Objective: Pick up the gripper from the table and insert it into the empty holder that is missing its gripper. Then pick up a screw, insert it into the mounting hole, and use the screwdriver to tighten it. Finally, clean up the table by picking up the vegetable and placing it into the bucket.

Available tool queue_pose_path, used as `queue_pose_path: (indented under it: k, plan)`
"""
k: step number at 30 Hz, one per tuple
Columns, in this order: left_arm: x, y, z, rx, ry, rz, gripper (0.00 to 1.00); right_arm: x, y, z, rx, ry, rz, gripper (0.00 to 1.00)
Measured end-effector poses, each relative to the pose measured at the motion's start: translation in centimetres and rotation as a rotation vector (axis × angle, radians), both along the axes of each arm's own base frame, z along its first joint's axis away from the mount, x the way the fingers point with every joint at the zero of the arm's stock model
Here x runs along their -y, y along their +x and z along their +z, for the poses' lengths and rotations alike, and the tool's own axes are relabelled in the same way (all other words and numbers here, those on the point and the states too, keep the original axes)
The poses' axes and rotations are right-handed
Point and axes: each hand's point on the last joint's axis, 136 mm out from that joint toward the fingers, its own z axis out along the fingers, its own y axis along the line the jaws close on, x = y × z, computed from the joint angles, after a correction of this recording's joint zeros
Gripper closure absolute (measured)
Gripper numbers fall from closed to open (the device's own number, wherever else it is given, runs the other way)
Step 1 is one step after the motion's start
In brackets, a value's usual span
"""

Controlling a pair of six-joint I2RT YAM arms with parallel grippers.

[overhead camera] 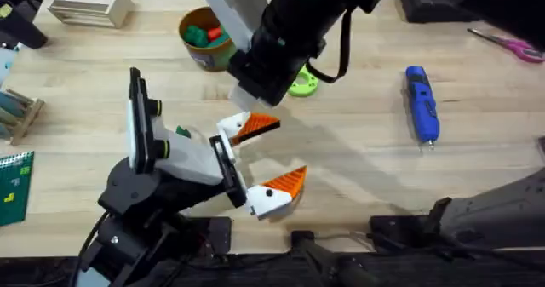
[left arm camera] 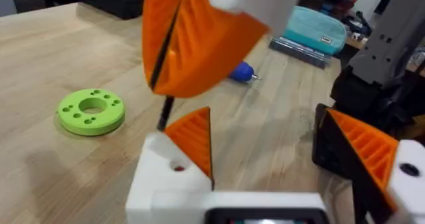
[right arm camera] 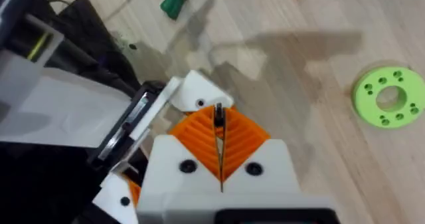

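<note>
Where the right pincer (right arm camera: 219,134) comes down from above, a thin black screw (left arm camera: 165,111) sticks out from between its orange ribbed pads. The screw's lower end is just beside the small hole in the white holder (left arm camera: 163,184); I cannot tell whether it has entered the hole. The screw is slim, dark and nearly upright, with only its shaft visible. The pads are closed on it near their tips, with a narrow gap between them behind the screw.

The orange tip (left arm camera: 194,137), a ribbed wedge, sits on the holder, which is one finger of the left pincer (overhead camera: 277,155). That pincer lies low over the table near the front edge with its jaws spread wide, holding nothing.

The dark green vegetable (overhead camera: 182,132) lies on the wood close beside the left arm. A lime disc (overhead camera: 304,84) rests just beyond the right arm. The bucket (overhead camera: 197,53) stands farther back, with green and red pieces inside. The blue screwdriver (overhead camera: 421,104) lies well off to the right, apart from both arms.
</note>
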Motion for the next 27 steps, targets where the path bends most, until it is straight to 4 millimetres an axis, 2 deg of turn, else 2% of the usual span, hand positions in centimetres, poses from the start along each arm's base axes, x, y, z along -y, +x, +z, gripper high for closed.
queue_pose_path:
  k: [9, 16, 27]
  plan:
    - [0.0, 0.0, 0.0, 0.000, 0.000, 0.000, 0.014, -1.1, -1.8, 0.2, -0.036, 0.025, 0.040, 0.994]
    - [0.0, 0.0, 0.0, 0.000, 0.000, 0.000, 0.014, -1.0, -2.0, 0.1, -0.046, 0.019, 0.042, 0.994]
    - [0.0, 0.0, 0.0, 0.001, 0.001, 0.000, 0.013, -1.3, -1.8, -1.4, -0.071, -0.015, 0.042, 0.994]
